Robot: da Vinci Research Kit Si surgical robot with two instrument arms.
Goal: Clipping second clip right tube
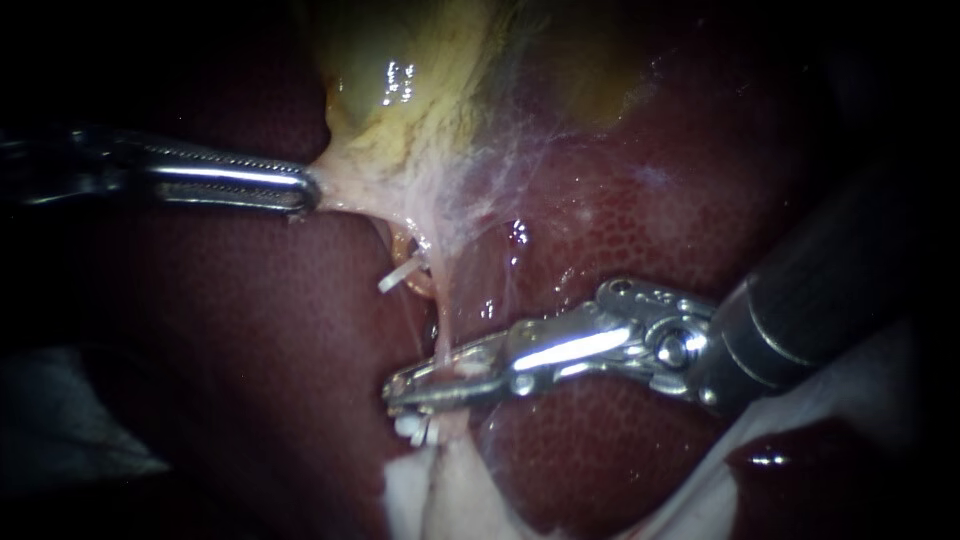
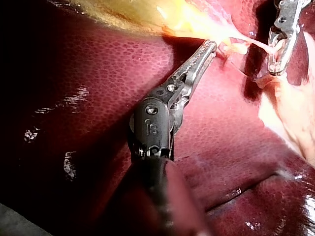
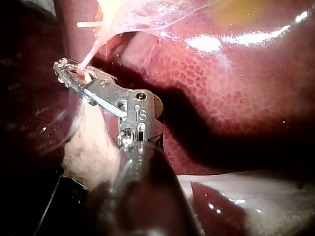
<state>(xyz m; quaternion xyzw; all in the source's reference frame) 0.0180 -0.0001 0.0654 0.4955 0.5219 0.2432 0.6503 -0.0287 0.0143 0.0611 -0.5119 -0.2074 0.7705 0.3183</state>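
Left instrument (image 1: 300, 190) claw clenched on gallbladder (image 1: 400, 110) edge, holding right tube (image 1: 440, 325) taut. Right instrument (image 1: 420, 388) claw clamped across right tube, just above clip (image 1: 415, 430). Risks: harder left pull could tear the thin tube; seating too near the clip could crowd or dislodge it.

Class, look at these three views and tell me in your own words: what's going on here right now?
Two slender instruments are working on a pig's liver and gallbladder. The left instrument has its jaws shut on the pale lower end of the gallbladder, holding it taut. The right instrument has its jaws closed across the thin tube that runs down from that tissue. One white clip shows higher up, and a second white clip sits just below the jaws.
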